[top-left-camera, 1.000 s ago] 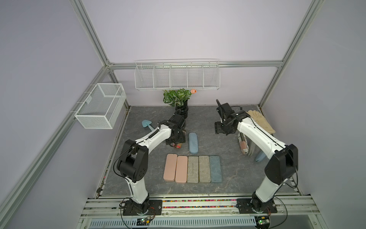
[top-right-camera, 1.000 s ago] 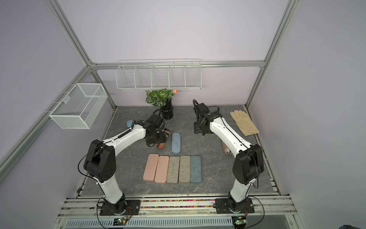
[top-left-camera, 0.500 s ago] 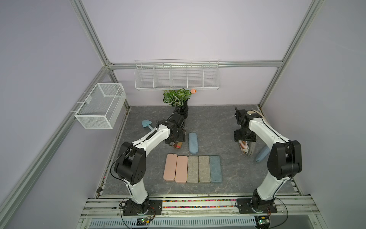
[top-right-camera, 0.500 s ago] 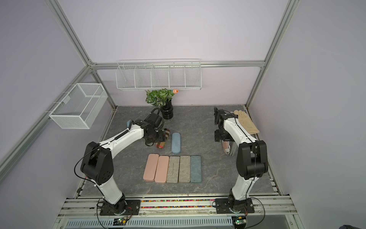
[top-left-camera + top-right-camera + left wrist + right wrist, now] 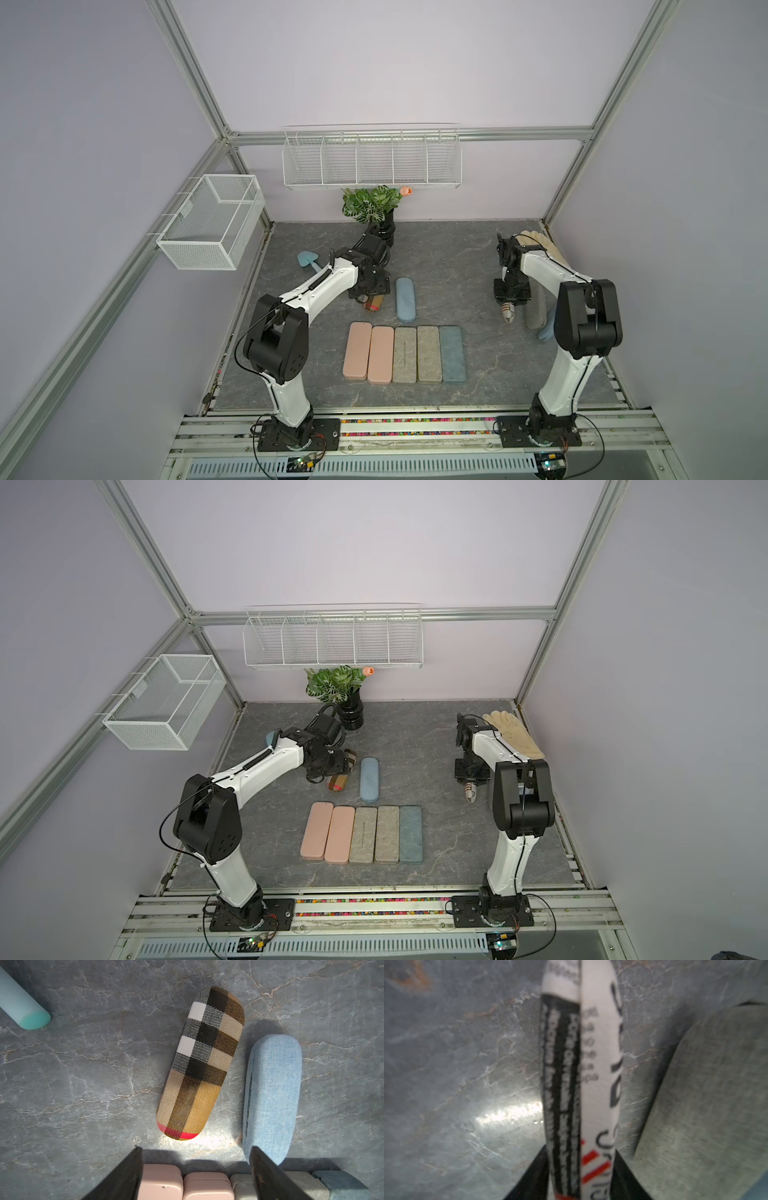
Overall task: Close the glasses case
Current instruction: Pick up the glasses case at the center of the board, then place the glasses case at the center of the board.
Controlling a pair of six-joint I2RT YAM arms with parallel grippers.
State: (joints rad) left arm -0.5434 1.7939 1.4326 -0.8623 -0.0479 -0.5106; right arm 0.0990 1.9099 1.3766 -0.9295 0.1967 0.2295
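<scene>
The glasses case (image 5: 581,1064), printed in black, white and red, stands on its edge at the right of the mat (image 5: 509,312) (image 5: 470,792). Its two halves meet along a seam that faces the right wrist camera. My right gripper (image 5: 580,1167) comes down on it from above, with one finger pressed against each side (image 5: 512,293). My left gripper (image 5: 195,1149) hangs open over the mat, just short of a shut plaid case (image 5: 203,1064) (image 5: 374,303), and holds nothing.
A light blue case (image 5: 272,1095) lies beside the plaid one. Several flat cases in a row (image 5: 403,353) sit nearer the front. A grey case (image 5: 706,1105) lies close to the printed case. Glove (image 5: 540,245), potted plant (image 5: 374,208), teal scoop (image 5: 307,262), wall baskets (image 5: 372,162).
My right arm swung from the middle of the mat to the right side, dropped onto the printed case and closed its jaws on it. The left arm stayed put.
</scene>
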